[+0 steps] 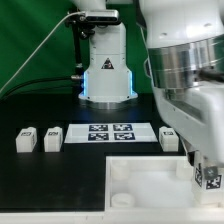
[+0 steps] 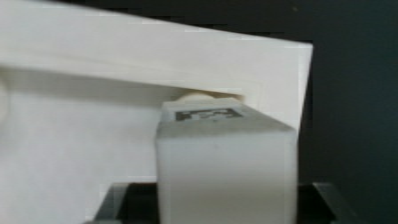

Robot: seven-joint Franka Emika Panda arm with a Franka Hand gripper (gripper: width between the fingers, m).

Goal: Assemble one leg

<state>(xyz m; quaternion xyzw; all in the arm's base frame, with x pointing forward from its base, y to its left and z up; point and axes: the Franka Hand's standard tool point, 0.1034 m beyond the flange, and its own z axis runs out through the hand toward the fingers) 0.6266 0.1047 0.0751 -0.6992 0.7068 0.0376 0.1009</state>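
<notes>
The arm [image 1: 185,60] rises from its base [image 1: 105,70] at the back (a ring there glows blue), arches forward and fills the exterior view's right. Its thick silvery wrist joint [image 1: 190,65] points down. The end effector [image 1: 207,170] hangs low at the near right, aimed straight down. In the wrist view the end effector [image 2: 222,205] shows only the tips of its two dark fingers [image 2: 134,205], one on either side of the leg [image 2: 222,160] and closed against it, gripping the block between them
</notes>
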